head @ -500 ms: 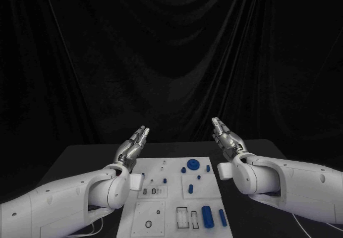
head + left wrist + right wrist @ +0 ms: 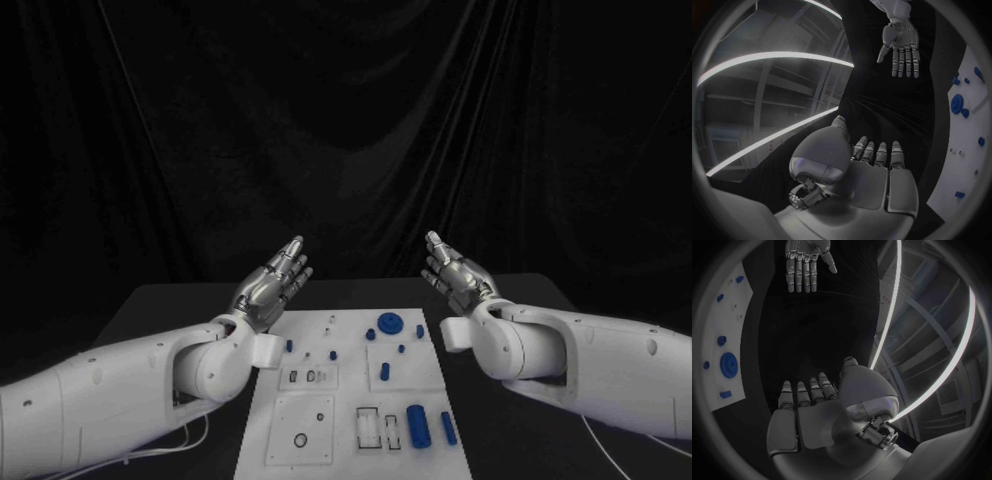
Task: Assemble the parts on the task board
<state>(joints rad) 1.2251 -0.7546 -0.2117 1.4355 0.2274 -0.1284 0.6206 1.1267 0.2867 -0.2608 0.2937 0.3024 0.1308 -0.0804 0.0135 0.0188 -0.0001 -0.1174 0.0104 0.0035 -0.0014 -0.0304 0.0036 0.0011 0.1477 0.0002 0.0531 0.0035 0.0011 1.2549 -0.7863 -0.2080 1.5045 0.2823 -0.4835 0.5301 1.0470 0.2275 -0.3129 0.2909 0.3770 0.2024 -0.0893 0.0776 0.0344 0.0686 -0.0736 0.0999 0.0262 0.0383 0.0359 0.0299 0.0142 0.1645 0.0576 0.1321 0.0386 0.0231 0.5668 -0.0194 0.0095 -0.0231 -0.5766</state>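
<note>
The white task board (image 2: 362, 420) lies in the middle of the black table, seen in the head view. Small blue parts sit on it: a round blue disc (image 2: 389, 324) near its far end, and two long blue pieces (image 2: 418, 430) near its front right corner. My left hand (image 2: 274, 279) is raised above the board's far left corner, fingers spread, holding nothing. My right hand (image 2: 454, 271) is raised above the far right corner, also spread and empty. In the left wrist view my left hand (image 2: 873, 170) faces my right hand (image 2: 901, 42); the board's edge (image 2: 967, 130) shows beside them.
The black table (image 2: 173, 310) extends on both sides of the board, with a dark curtain behind it. A black ring (image 2: 300, 439) and several outlined slots lie on the board's front half. A thin cable (image 2: 195, 440) trails under my left arm.
The left hand has turned a little. The arms have shifted only slightly. The parts on the board have not moved.
</note>
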